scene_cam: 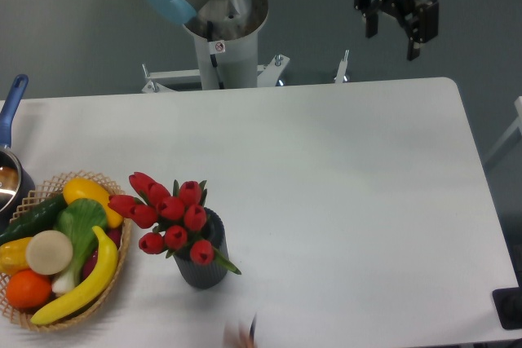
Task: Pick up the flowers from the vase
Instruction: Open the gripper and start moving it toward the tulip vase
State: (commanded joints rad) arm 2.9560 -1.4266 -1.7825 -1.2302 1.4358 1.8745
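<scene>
Above the table's (342, 169) far edge, gripper (393, 34) hangs released (jaws apart, empty), flowers (171, 213) in vase (202, 270).

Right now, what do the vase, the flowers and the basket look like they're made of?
Vase: dark grey, matte, vertically ribbed; probably plastic or ceramic, can't tell which.
Flowers: uniform red buds with evenly green leaves; likely artificial, plastic or foam.
Basket: tan woven rim with open gaps; looks like wicker or rattan.
</scene>
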